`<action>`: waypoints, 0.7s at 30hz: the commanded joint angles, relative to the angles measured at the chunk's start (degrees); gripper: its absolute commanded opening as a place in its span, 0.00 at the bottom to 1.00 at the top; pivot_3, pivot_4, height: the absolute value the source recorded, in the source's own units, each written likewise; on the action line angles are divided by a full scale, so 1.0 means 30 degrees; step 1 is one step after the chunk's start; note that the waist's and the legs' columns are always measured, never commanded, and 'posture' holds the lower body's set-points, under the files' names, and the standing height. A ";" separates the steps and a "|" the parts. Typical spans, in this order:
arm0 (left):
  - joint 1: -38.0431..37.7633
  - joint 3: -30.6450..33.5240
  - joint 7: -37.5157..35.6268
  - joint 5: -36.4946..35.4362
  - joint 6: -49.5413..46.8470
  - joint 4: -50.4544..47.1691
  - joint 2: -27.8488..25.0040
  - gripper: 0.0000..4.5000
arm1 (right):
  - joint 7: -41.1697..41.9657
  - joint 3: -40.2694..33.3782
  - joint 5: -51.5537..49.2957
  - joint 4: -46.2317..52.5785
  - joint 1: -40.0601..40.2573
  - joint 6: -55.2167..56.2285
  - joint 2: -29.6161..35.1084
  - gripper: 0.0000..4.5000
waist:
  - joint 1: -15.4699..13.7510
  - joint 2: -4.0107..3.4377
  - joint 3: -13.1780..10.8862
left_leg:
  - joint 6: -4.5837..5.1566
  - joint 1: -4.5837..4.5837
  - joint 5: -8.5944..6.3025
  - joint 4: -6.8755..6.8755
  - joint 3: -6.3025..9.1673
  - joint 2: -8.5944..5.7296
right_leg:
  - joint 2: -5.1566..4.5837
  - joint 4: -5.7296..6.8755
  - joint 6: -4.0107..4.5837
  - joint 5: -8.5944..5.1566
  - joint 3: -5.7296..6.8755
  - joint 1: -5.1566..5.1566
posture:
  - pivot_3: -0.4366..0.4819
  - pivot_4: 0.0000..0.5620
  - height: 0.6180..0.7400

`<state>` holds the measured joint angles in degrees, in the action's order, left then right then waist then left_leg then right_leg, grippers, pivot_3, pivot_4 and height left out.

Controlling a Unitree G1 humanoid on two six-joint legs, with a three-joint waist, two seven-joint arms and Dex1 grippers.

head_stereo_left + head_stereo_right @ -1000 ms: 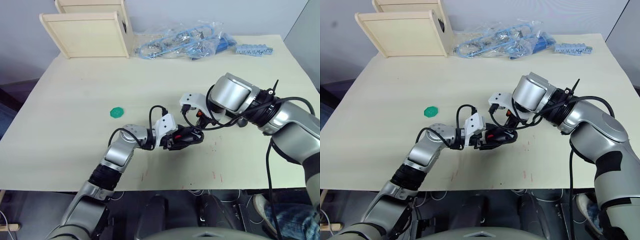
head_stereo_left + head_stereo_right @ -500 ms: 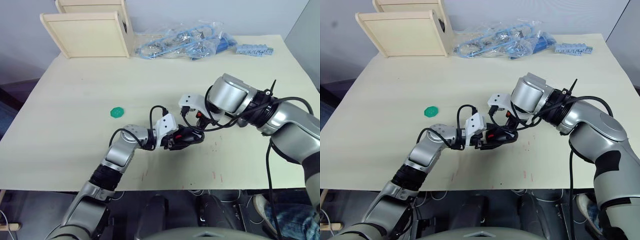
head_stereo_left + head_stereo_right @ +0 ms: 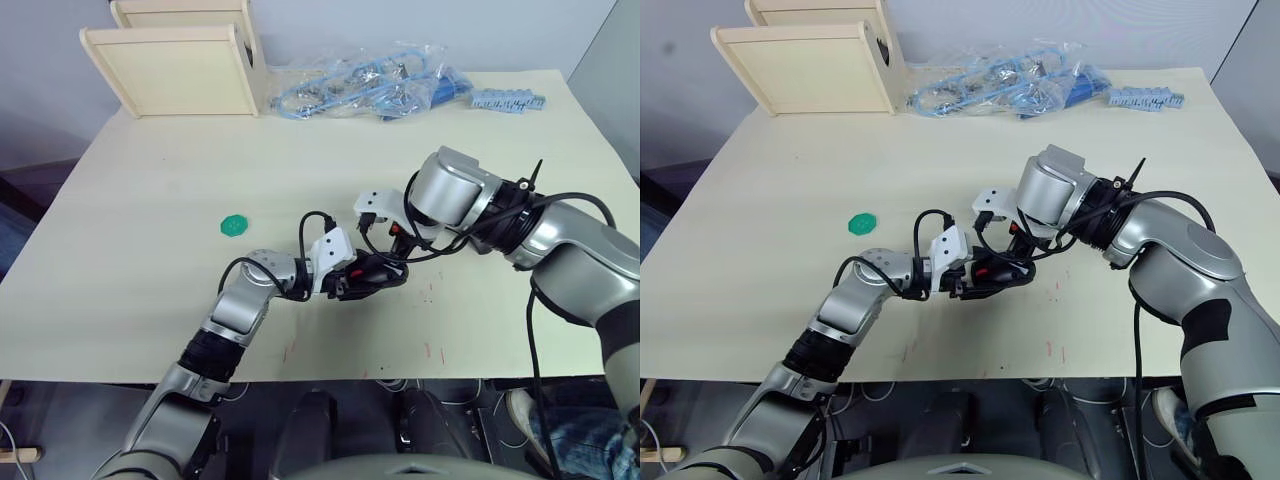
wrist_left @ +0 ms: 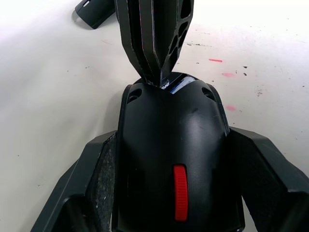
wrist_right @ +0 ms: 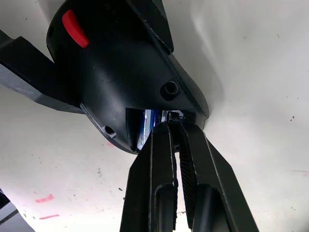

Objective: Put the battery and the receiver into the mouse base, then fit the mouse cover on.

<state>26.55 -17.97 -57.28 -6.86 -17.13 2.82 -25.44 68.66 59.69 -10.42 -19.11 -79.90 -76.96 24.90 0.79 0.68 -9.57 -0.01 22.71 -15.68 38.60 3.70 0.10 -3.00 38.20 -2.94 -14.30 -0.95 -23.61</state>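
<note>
Black mouse base [image 4: 173, 159] with a red scroll wheel sits clamped in the left pincer [image 4: 171, 193] just above the pale tabletop [image 3: 150, 260]. Right pincer [image 5: 175, 130], fingers pressed together, pokes its tips into the base's open end beside the blue battery [image 5: 146, 123].

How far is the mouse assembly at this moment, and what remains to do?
Done, apparently: the battery, a blue strip, sits in the recess of the mouse base.

In hand: the left end effector grips the base by its sides, and the right end effector, fingers shut, presses its tips into the recess beside the battery. Whether they pinch the receiver I cannot tell.

Left: confirming the receiver and fitting the mouse cover.
</note>
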 commanded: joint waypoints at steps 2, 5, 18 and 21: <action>-0.0258 -0.0288 0.0613 0.0412 -0.0113 -0.0066 0.0333 0.65 | 0.0046 0.0017 0.0048 -0.0039 -0.0017 -0.0134 -0.0275 0.00 | 0.0000 -0.0010 0.0010 | 0.0000 -0.0001 0.0000 0.0000 -0.0001 0.0000 | -0.0001 0.0000 0.0000 0.0000 -0.0001 0.0001 | 0.48 0.27 1.00; -0.0268 -0.0262 0.0618 0.0400 -0.0131 -0.0020 0.0328 0.65 | -0.0094 -0.0613 0.0208 -0.0313 -0.0110 0.0234 -0.0199 0.22 | -0.0003 -0.0022 0.0019 | 0.0000 -0.0002 0.0000 0.0000 -0.0002 0.0000 | -0.0001 0.0000 0.0000 0.0000 -0.0001 0.0001 | 0.48 0.27 1.00; -0.0332 -0.0118 0.0472 0.0323 -0.0122 0.0139 0.0109 0.65 | -0.0067 -0.4293 -0.2200 0.4929 0.0760 -0.2369 0.4621 0.38 | -0.0041 -0.0042 0.0010 | 0.0001 0.0021 -0.0001 -0.0004 0.0017 -0.0007 | -0.0012 -0.0019 -0.0001 -0.0001 0.0015 0.0000 | 0.48 0.27 1.00; -0.0356 -0.0070 0.0432 0.0273 -0.0149 0.0089 0.0018 0.65 | -0.1270 -0.7450 -0.2766 0.6627 0.2582 -0.1771 0.5099 0.38 | -0.0036 -0.0041 0.0011 | 0.0002 0.0029 -0.0002 -0.0005 0.0031 -0.0007 | -0.0014 -0.0043 -0.0002 0.0000 0.0031 0.0018 | 0.48 0.27 1.00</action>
<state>26.16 -17.93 -56.62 -6.95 -17.02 2.70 -25.18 66.76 43.02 -17.50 -2.82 -73.40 -82.88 39.49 0.68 0.56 -9.53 0.00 22.78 -15.68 38.59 3.74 0.08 -3.05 38.10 -2.95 -14.30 -0.90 -23.57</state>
